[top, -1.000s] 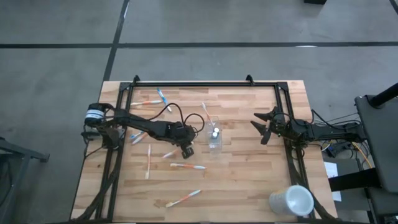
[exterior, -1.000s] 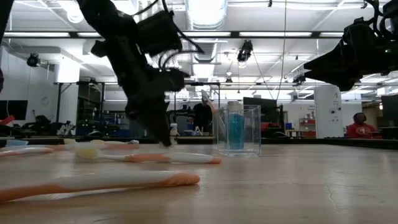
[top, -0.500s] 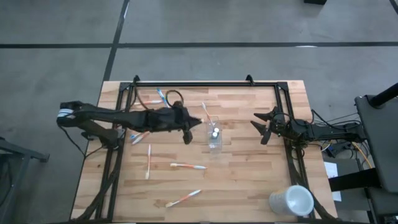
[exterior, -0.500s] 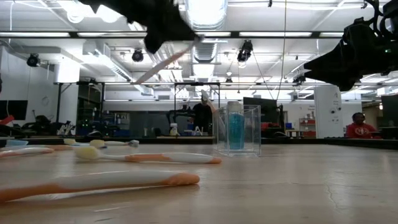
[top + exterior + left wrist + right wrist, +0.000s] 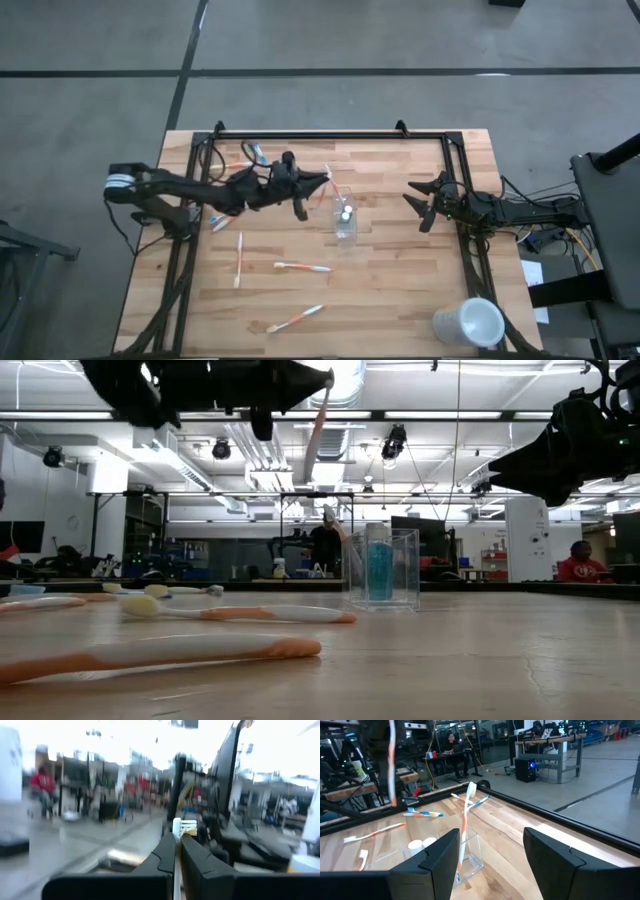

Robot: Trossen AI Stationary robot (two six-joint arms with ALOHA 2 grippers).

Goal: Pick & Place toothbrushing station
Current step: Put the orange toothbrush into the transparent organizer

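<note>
My left end effector clenched on an orange-and-white toothbrush, raised off desk; clear cup just beside; right end effector released, well apart.

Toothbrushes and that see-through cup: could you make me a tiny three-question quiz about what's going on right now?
1. True or false: the left gripper is shut on a toothbrush held above the table.
2. What stands in the clear cup? A) nothing B) a toothbrush and a blue tube C) a spoon
3. Which gripper waits open near the table's right edge?

Key: 1 true; 2 B; 3 the right gripper.
</note>
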